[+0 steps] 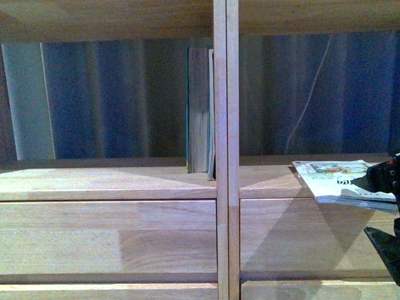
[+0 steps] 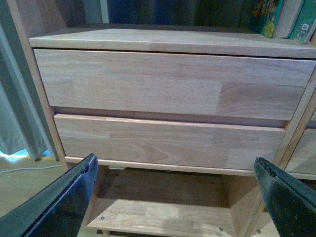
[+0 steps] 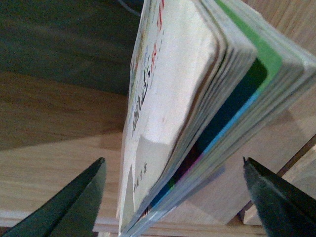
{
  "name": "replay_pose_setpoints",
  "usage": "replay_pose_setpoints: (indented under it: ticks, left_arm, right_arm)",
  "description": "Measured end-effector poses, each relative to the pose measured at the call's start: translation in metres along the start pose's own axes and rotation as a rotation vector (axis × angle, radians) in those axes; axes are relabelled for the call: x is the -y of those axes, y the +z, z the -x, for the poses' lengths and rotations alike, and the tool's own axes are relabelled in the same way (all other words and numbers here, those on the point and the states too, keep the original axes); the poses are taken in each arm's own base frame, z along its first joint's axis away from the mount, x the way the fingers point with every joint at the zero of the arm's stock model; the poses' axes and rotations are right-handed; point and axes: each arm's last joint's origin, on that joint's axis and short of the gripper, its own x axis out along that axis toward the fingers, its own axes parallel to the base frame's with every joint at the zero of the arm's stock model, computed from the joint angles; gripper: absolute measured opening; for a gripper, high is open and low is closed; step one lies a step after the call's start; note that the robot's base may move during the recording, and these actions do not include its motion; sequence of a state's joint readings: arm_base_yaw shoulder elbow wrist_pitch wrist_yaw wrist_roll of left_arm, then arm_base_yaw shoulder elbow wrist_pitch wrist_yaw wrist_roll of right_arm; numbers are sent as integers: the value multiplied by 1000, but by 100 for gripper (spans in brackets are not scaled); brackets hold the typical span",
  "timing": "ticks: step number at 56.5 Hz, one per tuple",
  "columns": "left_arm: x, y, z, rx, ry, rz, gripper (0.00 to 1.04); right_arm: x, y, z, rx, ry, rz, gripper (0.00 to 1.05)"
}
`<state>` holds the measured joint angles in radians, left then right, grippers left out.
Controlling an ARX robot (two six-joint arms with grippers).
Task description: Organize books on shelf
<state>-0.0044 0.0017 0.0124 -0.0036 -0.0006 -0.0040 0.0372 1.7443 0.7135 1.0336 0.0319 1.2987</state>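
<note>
Paperback (image 1: 334, 181) lies flat at the near edge of the right compartment of the shelf (image 1: 112, 181), apparently overhanging, with the right gripper (image 3: 173, 163) spread wide around it unclamped, so a skewed closure could tip it off; left gripper (image 2: 174, 159) gapes empty.

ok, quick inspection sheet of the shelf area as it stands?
surface: light wood shelf, central divider, drawers below
job's things: teal book upright against the divider, left bay; white paperback flat at the right bay's front edge, overhanging
clutter: nothing seen
tools: left tool open, empty, facing the drawers; right tool open around the paperback, gap on both sides
cables: white cord hanging behind the right bay
surroundings: blue-grey curtain behind the shelf
</note>
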Motion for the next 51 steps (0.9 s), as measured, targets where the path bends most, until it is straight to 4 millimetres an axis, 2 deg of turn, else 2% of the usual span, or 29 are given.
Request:
replay_pose_setpoints:
  ticks: [4,25,29,34,39,45,51]
  left_arm:
    - [0,0,0,0,0,0,97]
    - [0,0,0,0,0,0,97]
    - [0,0,0,-6,-24,15,97]
    - [-3,0,-2,-75,-218,150,97]
    - [-9,6,-3,-118,-305,263,97]
    - [-22,36,-11,-80,-356,333,97]
    - [-31,60,-34,-58,-392,390,97]
  right_arm:
    - [-1,-2,-7,8,1,-18,64]
    - [-14,-10,-19,5,67,-56,10]
    - [-15,-10,-19,3,88,-57,8]
    - [-14,-10,-15,-5,111,-57,7]
    - [-15,-10,-7,-22,149,-53,7]
    - [-27,-6,9,-35,249,-31,7]
    - [-47,-2,21,-51,363,11,7]
